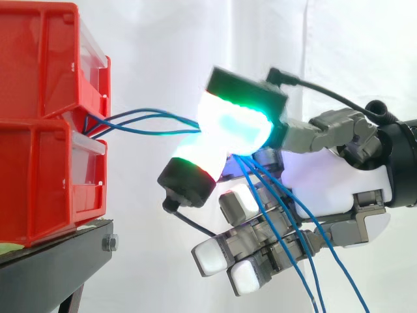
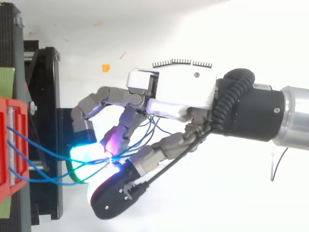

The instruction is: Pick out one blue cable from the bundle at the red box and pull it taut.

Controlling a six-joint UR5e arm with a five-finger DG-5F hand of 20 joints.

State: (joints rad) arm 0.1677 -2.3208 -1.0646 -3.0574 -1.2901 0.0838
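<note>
Red bins [image 1: 45, 124] are stacked at the edge of the black stand [image 1: 58, 257]. Beside them, the hand [image 2: 183, 92] is closed, glowing fingertips [image 1: 234, 124] pinched on several blue cables [image 1: 179, 119], which are led out from between the bins.

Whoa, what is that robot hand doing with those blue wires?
A robot hand is pinching blue cables between its glowing fingertips, just beside the stacked red bins. The cables run from the bins to the pinch in a gentle curve, not straight, then hang loose below the hand.
</note>
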